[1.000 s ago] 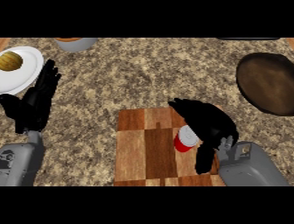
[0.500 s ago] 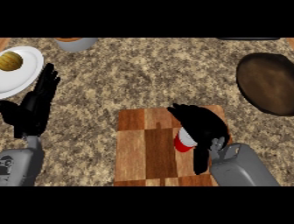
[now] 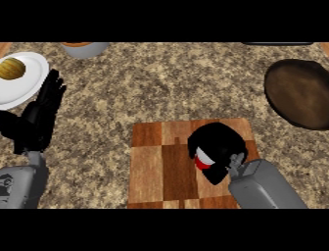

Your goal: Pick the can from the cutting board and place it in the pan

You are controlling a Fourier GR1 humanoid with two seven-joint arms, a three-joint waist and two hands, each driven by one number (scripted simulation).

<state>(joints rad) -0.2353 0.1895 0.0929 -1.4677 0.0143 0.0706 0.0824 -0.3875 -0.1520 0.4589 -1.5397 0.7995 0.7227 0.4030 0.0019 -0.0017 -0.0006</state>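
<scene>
A red and white can (image 3: 203, 160) stands on the wooden cutting board (image 3: 160, 166) at the lower middle of the head view. My right hand (image 3: 217, 144) is curled over and around it, so only a small part of the can shows below the fingers. The dark round pan (image 3: 306, 94) lies at the right, well apart from the board, with nothing in it. My left hand (image 3: 34, 120) rests open at the left, fingers pointing up, beside a white plate.
A white plate (image 3: 1, 90) with a brownish round food item (image 3: 11, 68) sits at the upper left. A grey bowl (image 3: 84, 48) stands at the far edge. Speckled stone counter lies between board and pan.
My right hand has closed down over the can, its fingers curling tighter and hiding more of it. The forearm has shifted slightly. The left hand has barely moved.
</scene>
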